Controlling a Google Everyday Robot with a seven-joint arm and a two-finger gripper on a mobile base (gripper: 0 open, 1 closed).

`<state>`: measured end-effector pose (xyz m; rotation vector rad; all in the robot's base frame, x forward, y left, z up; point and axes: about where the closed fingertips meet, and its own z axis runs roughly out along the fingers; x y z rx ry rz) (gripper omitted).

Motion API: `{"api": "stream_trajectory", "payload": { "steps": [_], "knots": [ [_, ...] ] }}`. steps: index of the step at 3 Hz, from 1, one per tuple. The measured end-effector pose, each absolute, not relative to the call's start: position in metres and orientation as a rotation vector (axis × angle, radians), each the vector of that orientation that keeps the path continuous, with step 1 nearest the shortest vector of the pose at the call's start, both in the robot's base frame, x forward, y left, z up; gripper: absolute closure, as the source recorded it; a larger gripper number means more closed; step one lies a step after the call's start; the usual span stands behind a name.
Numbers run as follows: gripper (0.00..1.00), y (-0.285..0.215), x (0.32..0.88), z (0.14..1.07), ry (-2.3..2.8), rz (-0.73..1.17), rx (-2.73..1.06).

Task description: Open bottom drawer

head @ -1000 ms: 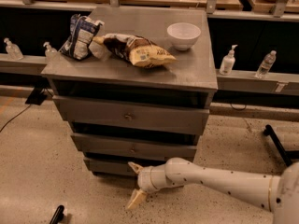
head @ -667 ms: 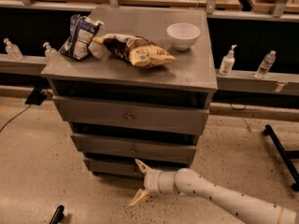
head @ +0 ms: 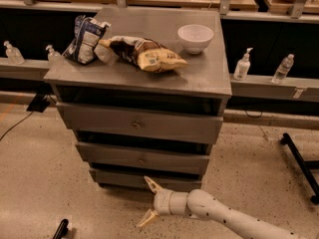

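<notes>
1. Progress: none of the opening shows as done. The bottom drawer (head: 119, 178) sits at the very foot of the cabinet (head: 209, 78), under the two taller fronts. Its front looks flush with the frame, or nearly so, so I judge it shut.
2. Work left: all of it. The knob has to be gripped, the front pulled straight out from the cabinet, and the hold let go.
3. Gripper (head: 144, 202): it hangs low in front of the cabinet's foot, just above the floor (head: 45, 183), at about the middle of the cabinet's width. The arm (head: 224, 218) trails away from the cabinet.
4. Jaws: released and spread wide, one above the other, with nothing between them.
5. Drawer against jaws: the front lies behind the upper finger (head: 152, 184), whose tip overlaps it near the middle. The lower finger hangs below the front's bottom edge, over the floor. Whether the upper tip touches the wood cannot be told.
6. Knob: it does not show on this front and may be hidden behind the upper finger. If so, the gap between the jaws looks to sit too low, and would have to rise along the cabinet's face before closing.
</notes>
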<state>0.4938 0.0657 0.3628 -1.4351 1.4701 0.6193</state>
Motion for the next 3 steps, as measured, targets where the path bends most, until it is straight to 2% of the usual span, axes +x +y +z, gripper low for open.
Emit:
{"api": "stream_trajectory", "payload": {
  "steps": [3],
  "knots": [
    [0.00,0.054,0.514,0.328,1.673,0.488,-1.610]
  ]
}}
